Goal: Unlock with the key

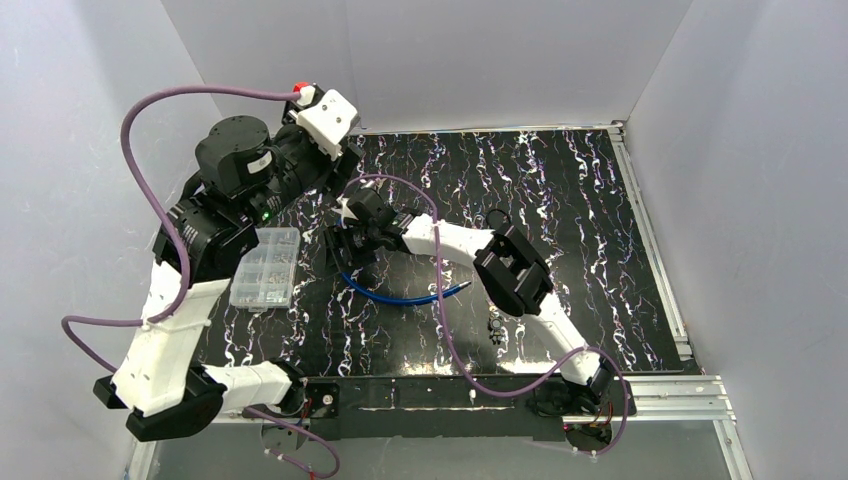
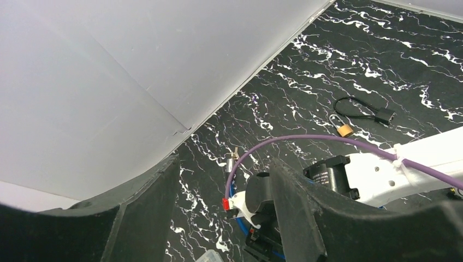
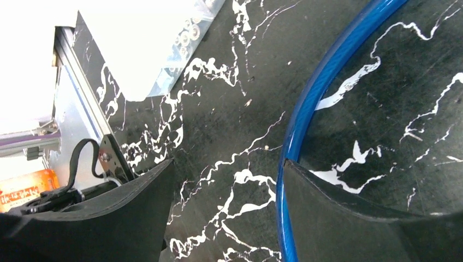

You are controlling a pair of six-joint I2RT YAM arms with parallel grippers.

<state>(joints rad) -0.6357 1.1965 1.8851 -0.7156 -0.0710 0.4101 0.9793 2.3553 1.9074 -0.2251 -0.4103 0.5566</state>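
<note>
The brass padlock (image 2: pixel 344 129) lies on the black, white-veined counter (image 2: pixel 415 49), touching a black cable loop (image 2: pixel 357 106). Possibly the key (image 2: pixel 233 158) lies near the grey wall (image 2: pixel 109 65), but it is too small to tell. The right pincer (image 3: pixel 226 164) gapes wide and empty beside a blue hose (image 3: pixel 306 120). The left pincer (image 2: pixel 224 161) hangs partly open, holding nothing.

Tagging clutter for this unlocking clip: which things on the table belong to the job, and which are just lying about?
Likely the job: blue cable, beside the open right end effector; small silvery piece near it, possibly the key.
Lying about: clear box of small parts; brass padlock; black cable loop; small dark item near the right arm, too small to tell.
</note>
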